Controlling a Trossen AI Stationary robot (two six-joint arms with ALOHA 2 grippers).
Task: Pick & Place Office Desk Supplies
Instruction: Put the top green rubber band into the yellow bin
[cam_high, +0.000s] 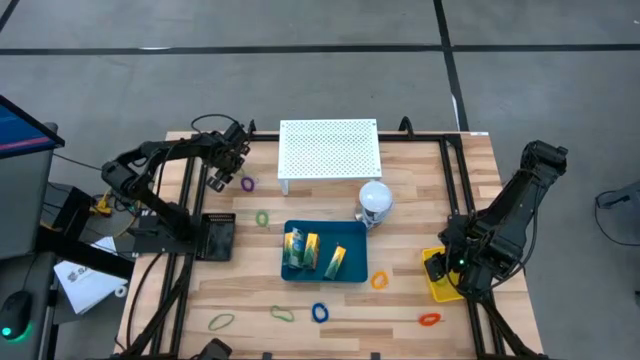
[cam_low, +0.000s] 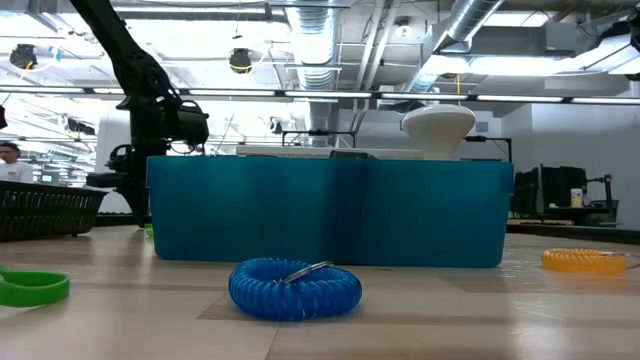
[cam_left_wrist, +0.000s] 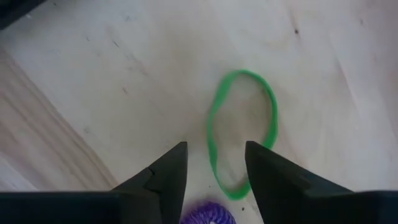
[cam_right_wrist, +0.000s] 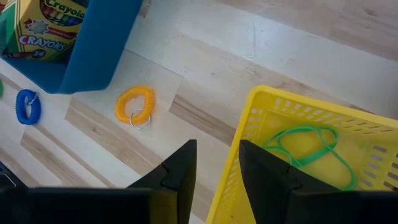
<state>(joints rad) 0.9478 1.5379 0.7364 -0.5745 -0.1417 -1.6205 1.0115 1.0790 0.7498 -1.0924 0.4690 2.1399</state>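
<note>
Beside the white perforated board (cam_high: 330, 150): left gripper (cam_high: 222, 178) over green loop.
Fingers apart, empty; right gripper (cam_right_wrist: 214, 165) likewise, at yellow basket (cam_right_wrist: 373, 137).

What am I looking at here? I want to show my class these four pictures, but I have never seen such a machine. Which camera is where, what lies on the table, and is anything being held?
Two dark robot arms work at a wooden table. One picture looks straight down, one looks level across the table top, and two come from cameras on the arms' wrists.

In the middle sits a blue tray holding a crayon box and small packets. Behind it stand a white perforated board and a white ball-shaped object. Small loops lie scattered about, among them a blue coil and an orange coil.

The left end effector hangs open above a green loop, with a purple coil beside it. The right end effector is open above the edge of a yellow basket, which contains a green band. Neither is lifting anything.
</note>
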